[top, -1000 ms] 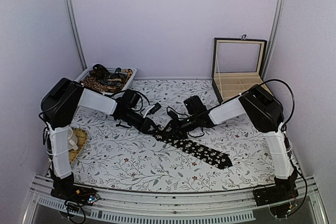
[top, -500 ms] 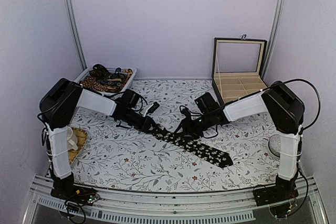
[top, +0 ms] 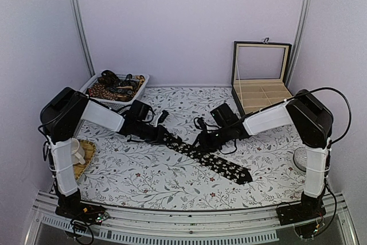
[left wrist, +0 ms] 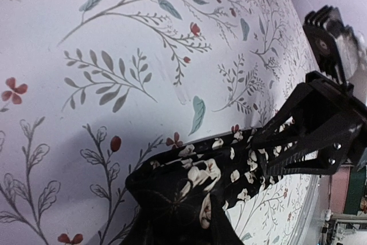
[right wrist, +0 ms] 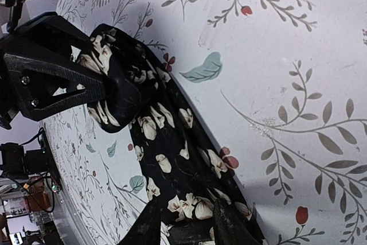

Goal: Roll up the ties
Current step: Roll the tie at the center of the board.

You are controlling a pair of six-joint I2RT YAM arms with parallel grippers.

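A black flower-print tie (top: 218, 163) lies diagonally across the middle of the floral surface (top: 143, 173), its wide end at near right. The left end effector (top: 166, 136) clenches the tie's folded far-left end. The right end effector (top: 202, 143) straddles the fabric nearby; whether it is gripping cannot be told.

White arm links (top: 103, 117), black joints (top: 60, 110), looping black cables (top: 199, 123), black trussed pincer fingers (right wrist: 51, 78)

High rear camera overlooks the table (top: 143, 182); opposed wrist cameras closely share the tie (left wrist: 195, 176)
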